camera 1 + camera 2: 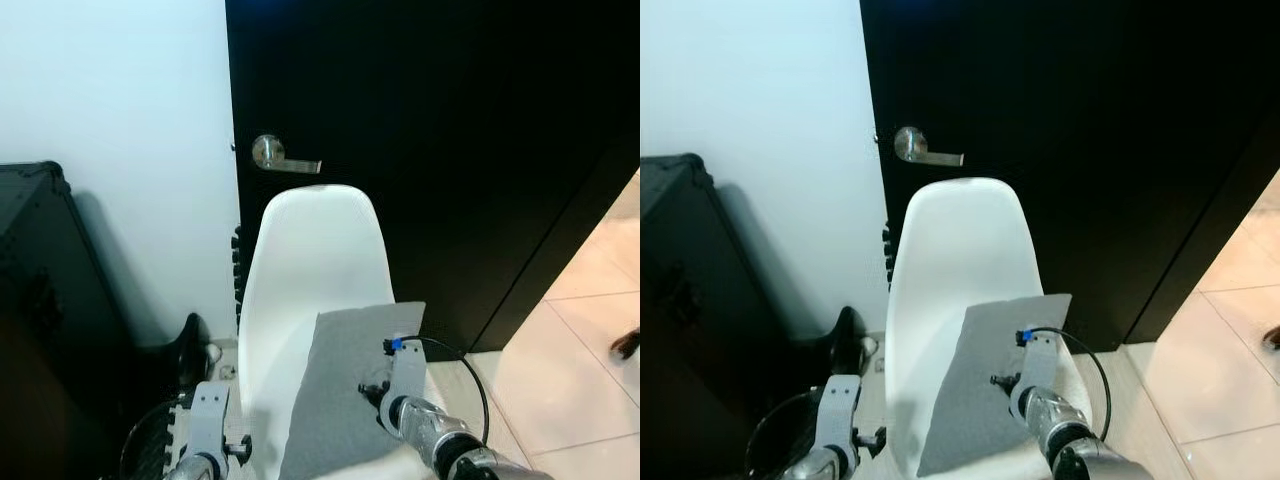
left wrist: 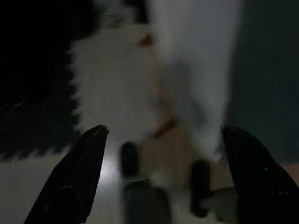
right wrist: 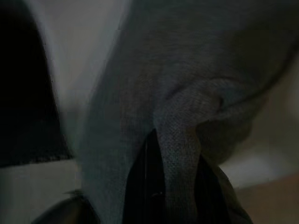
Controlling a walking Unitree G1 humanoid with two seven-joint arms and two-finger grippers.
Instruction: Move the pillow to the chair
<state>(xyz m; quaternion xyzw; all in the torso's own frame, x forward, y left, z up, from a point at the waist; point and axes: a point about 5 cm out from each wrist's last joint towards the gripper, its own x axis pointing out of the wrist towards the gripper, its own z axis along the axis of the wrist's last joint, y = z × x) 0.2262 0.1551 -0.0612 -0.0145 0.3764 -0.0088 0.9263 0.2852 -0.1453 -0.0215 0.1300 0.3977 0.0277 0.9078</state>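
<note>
The grey pillow (image 1: 345, 385) lay flat against the seat and lower back of the white chair (image 1: 310, 260), which stood before a black door (image 1: 450, 150) with a metal lever handle (image 1: 283, 156). The right gripper (image 3: 170, 186) was clenched on a bunched fold of the pillow's fabric, which passed between its black fingers (image 3: 147, 186). The left gripper (image 2: 163, 177) hung beside the chair's left edge, its fingers (image 2: 77, 177) spread wide and holding nothing; that view was blurred.
</note>
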